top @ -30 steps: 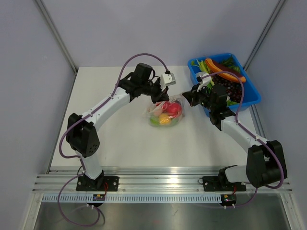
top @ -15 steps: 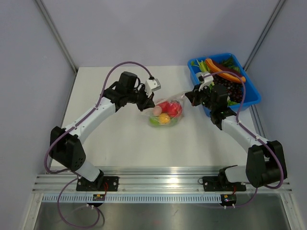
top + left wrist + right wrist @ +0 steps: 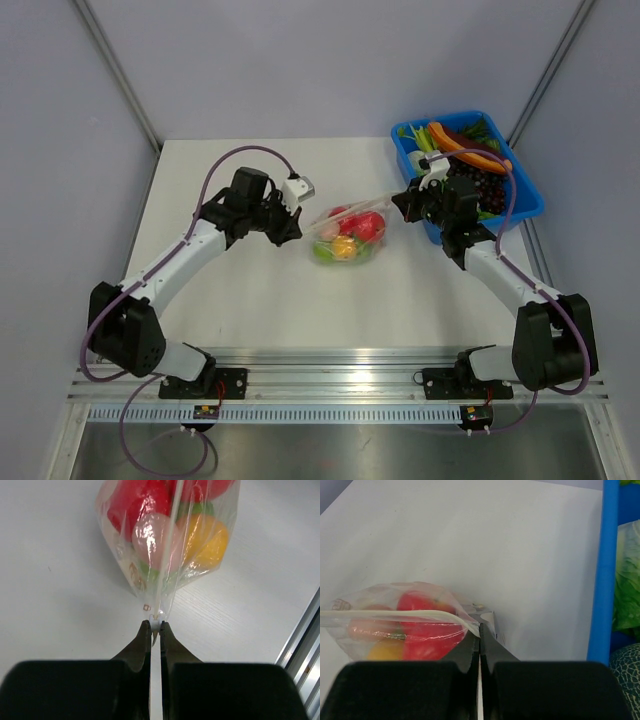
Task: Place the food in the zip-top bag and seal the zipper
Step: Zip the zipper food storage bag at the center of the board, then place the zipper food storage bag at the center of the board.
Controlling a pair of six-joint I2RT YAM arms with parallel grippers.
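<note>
The zip-top bag lies near the middle of the surface, between the two arms. The food is inside it: red, yellow, green and one pale pink piece are seen through the film. The left fingers are closed and pinch the end of the zipper at the left corner of the bag. The right fingers are also closed and pinch the opposite end, so the strip is stretched between them above the food. In the right wrist view the strip runs as one pale line, a little bent near the fingers; whether its two halves are pressed together along all the length, I cannot tell. The blue tray with other toy vegetables stands just beside the right arm, apart from the bag. I judge the bag to be very light and soft, thin and crinkly, and the film is probably slippery. The round food inside can roll and can pull the body of the bag down when it is lifted. The film itself gives no firm hold, so the best place to take it is the zipper, the only stiffer part, near its ends as now. A too strong pull could slip the strip out of the fingers or open the mouth.
</note>
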